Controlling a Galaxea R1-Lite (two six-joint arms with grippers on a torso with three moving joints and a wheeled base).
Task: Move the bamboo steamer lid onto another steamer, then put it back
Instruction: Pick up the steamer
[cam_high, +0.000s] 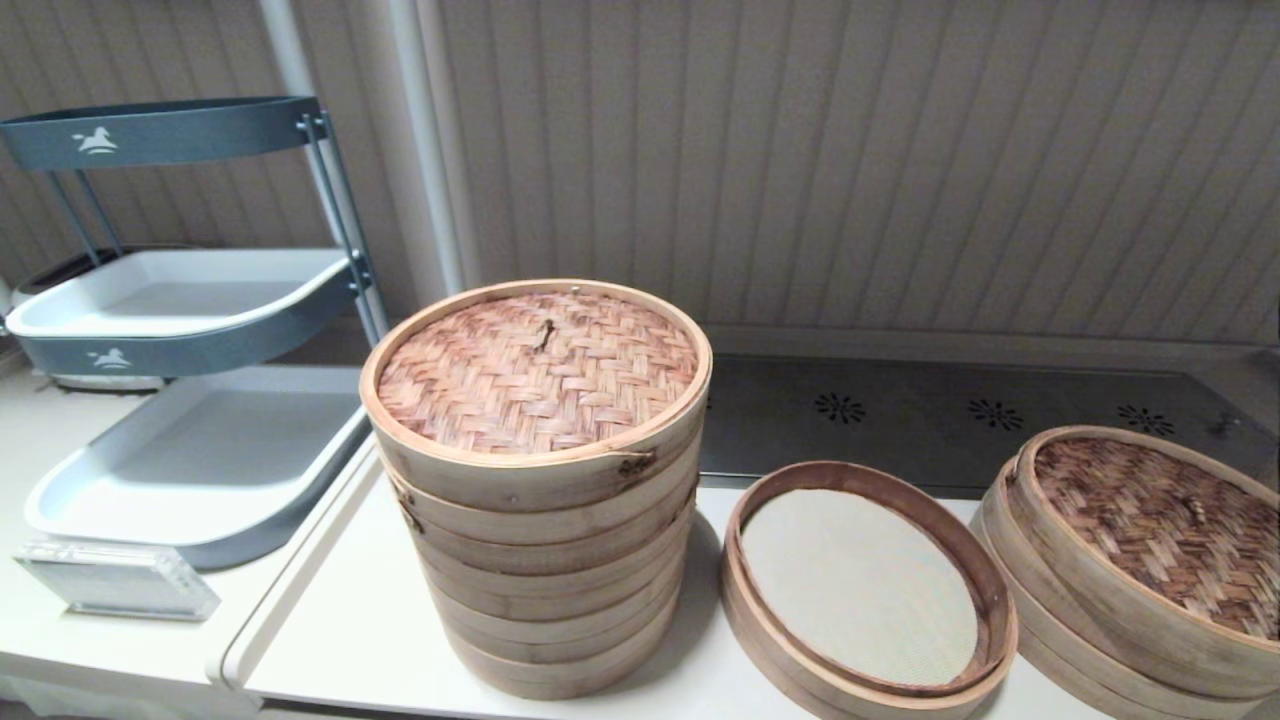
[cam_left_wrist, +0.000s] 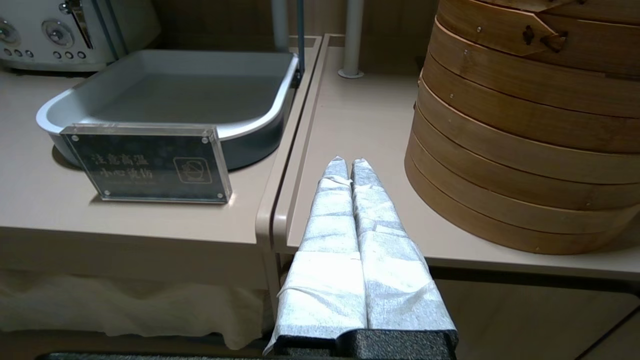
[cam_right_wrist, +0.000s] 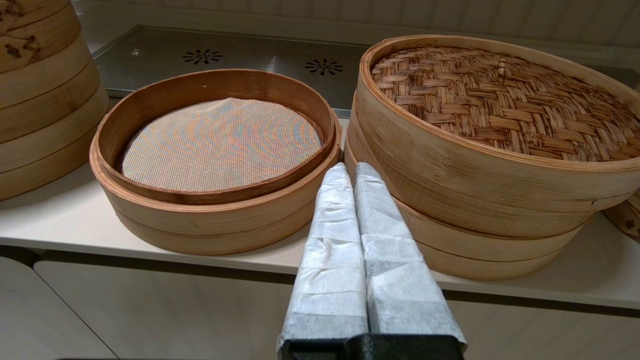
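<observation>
From my head view neither of my arms shows at all; only the wrist views show them. My left gripper (cam_left_wrist: 348, 162) hangs off the front edge of the pale surface (cam_left_wrist: 360, 125), jaws pressed shut on nothing, beside the tall many-tiered pale bamboo steamer (cam_left_wrist: 525, 135), whose reddish-tan woven lid (cam_high: 537, 370) appears only from the head. My right gripper (cam_right_wrist: 350, 167) also has its wrapped jaws closed and empty, poised before the gap between the two low steamers. The round bamboo steamer lid with the dark-brown woven top (cam_right_wrist: 505, 105) sits on its own low bamboo base (cam_right_wrist: 480, 250) at the lower right of the head frame, where the picture's edge cuts it off; the right wrist view shows more of it, though its far side runs out of frame there too. The single low brown-rimmed steamer ring with beige mesh liner (cam_high: 865, 585) stands uncovered just left of it, its near rim clipped by the bottom of the head frame. Only the left wrist view lets me see the clear acrylic sign with Chinese characters (cam_left_wrist: 147, 165) face-on, plus a white toaster (cam_left_wrist: 45, 32) cut off at the upper left, behind the grey tray (cam_left_wrist: 165, 90).
</observation>
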